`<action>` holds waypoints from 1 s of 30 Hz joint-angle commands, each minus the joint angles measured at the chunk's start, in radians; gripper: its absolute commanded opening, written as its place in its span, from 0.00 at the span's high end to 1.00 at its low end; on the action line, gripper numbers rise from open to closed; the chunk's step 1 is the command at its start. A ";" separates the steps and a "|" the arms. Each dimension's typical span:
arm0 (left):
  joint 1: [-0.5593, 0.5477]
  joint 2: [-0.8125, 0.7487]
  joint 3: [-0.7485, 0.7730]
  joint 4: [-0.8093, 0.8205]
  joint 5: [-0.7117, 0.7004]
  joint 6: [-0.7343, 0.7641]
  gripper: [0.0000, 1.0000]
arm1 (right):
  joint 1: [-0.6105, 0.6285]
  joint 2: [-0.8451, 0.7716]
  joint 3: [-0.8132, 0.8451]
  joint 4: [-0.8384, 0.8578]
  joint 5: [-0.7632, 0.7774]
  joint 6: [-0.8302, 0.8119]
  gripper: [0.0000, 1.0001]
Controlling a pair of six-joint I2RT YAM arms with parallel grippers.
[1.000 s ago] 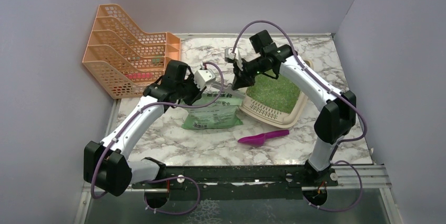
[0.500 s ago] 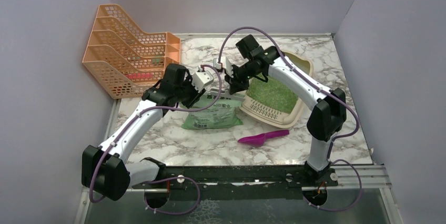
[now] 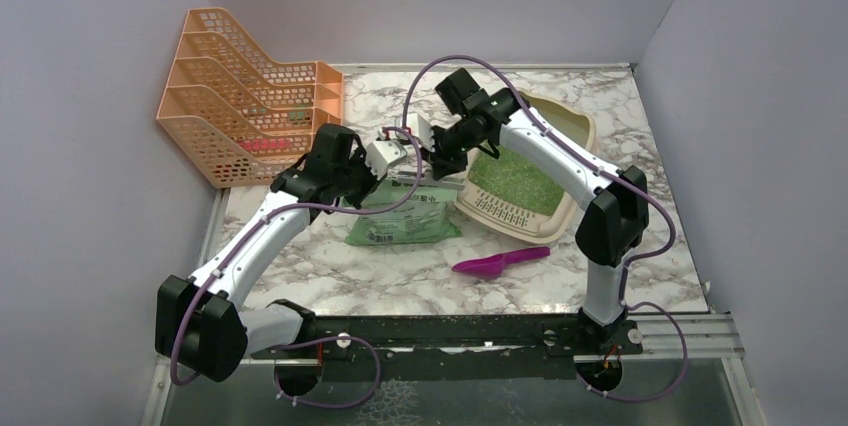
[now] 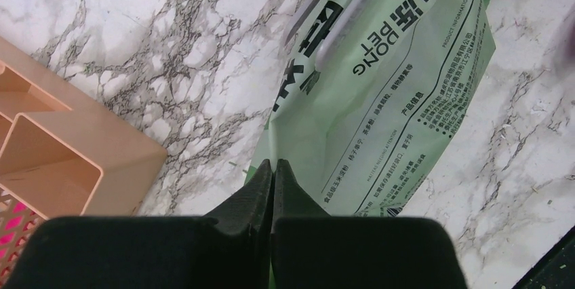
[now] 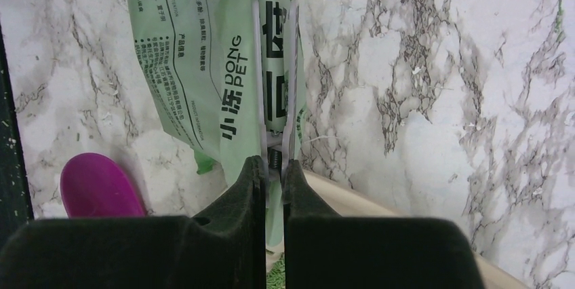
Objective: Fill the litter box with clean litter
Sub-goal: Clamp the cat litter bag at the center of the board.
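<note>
The green bag of clean litter (image 3: 405,214) lies on the marble left of the beige litter box (image 3: 510,214), its top end raised toward both grippers. Green granules (image 3: 520,178) cover the floor of the litter box. My left gripper (image 4: 273,162) is shut on the bag's (image 4: 380,99) thin edge, and a sliver of green film shows between the fingers. My right gripper (image 5: 273,163) is shut on the grey spring clip (image 5: 293,65) that runs across the bag (image 5: 196,51). The box's rim (image 5: 380,207) lies just under the right fingers.
A magenta scoop (image 3: 500,263) lies on the table in front of the litter box, and shows in the right wrist view as the scoop (image 5: 98,187) at lower left. The orange mesh rack (image 3: 240,96) stands at the back left, its corner (image 4: 61,160) close to my left gripper.
My right gripper has turned a little at the bag's top end. The left arm has shifted only slightly.
</note>
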 commanded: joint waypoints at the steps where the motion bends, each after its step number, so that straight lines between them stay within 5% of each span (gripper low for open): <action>1: 0.004 -0.008 0.003 0.008 0.020 0.014 1.00 | 0.045 0.042 0.016 -0.051 0.062 -0.033 0.92; 11: 0.004 -0.039 0.001 0.011 0.030 0.019 1.00 | 0.099 0.068 0.054 -0.016 0.142 0.016 0.69; 14: 0.004 -0.045 -0.001 0.011 0.027 0.023 1.00 | 0.095 0.005 -0.021 0.108 0.148 0.063 0.65; 19: 0.004 -0.054 -0.004 0.013 0.040 0.034 1.00 | 0.029 -0.101 -0.137 0.276 0.044 0.104 0.48; 30: 0.004 -0.051 0.003 0.012 0.071 0.039 1.00 | -0.078 -0.255 -0.365 0.500 -0.270 0.112 0.44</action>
